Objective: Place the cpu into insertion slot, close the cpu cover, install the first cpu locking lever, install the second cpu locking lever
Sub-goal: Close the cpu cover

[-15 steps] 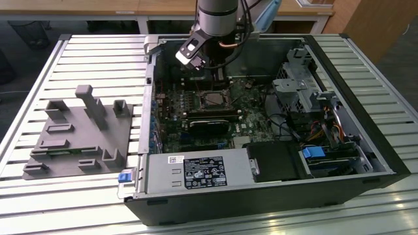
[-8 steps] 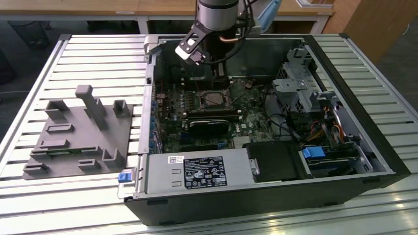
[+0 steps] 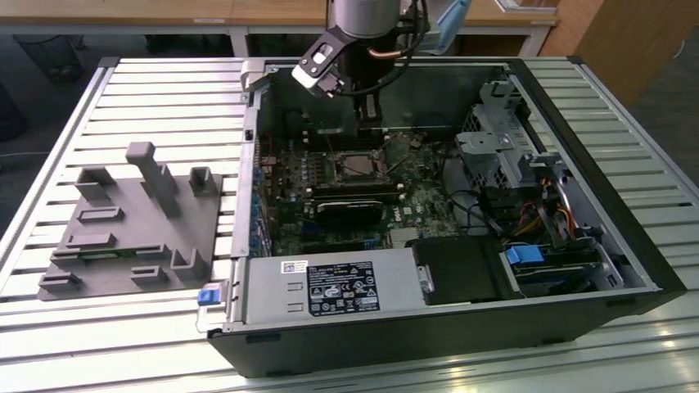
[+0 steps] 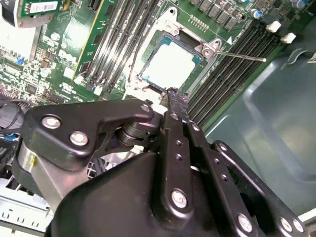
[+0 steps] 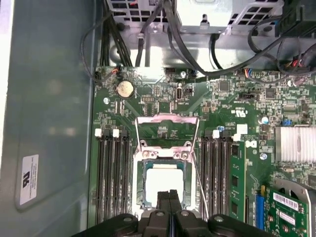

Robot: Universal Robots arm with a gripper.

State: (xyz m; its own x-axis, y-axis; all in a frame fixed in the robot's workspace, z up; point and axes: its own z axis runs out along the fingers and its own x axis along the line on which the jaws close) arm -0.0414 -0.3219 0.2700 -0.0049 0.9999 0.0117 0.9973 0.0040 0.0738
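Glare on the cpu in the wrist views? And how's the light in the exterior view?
Second wrist view: cpu face blown out near white. First wrist view: same glare on it, gripper a dark silhouette against it. Exterior view: even light on the table, cpu dull grey, shade inside the case.

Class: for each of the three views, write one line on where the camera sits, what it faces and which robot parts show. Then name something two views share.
Exterior view: off the arm, looking down into the open computer case; the arm shows.
First wrist view: on the wrist, facing the motherboard; the shut pincer shows.
Second wrist view: on the wrist, slanting at the motherboard; pincer links show.
Shared: both wrist views show the cpu.
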